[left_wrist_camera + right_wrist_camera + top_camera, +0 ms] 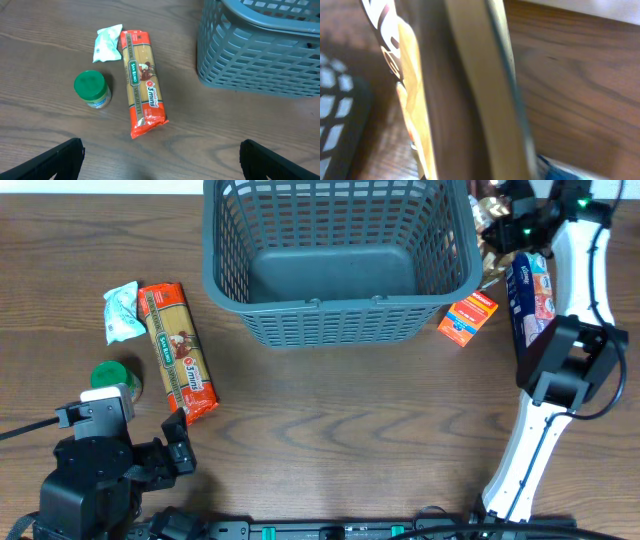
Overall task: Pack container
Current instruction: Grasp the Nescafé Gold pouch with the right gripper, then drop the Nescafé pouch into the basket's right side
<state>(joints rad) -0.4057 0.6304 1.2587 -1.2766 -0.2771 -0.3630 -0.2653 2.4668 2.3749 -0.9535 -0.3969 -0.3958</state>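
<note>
Fingers (62,157) of the left gripper (161,159) sit spread wide at the bottom corners of its wrist view, with nothing between them. Above them on the brown wood-grain table (200,125) lie a long red-and-orange plastic packet of spaghetti (142,82), a small green-lidded jar (92,89) just left of it, and a crumpled white pouch (106,44) beside the packet's top end. The right gripper (505,220) is at the upper right of the overhead frame, up against a shiny brown-gold packet (488,212). Its wrist view is filled by a blurred golden surface, and its fingers are pinching the packet.

The large dark grey plastic basket with slatted lattice sides (340,320) stands upright at the top centre of the overhead frame, mouth upward and empty (solid base bare). Its long axis runs left to right across the frame. It looks stiff, light for its bulk and not fragile. The rim is probably the best hold, since the slats give a finger purchase. Most likely it need not be moved at all: the groceries go into it.
</note>
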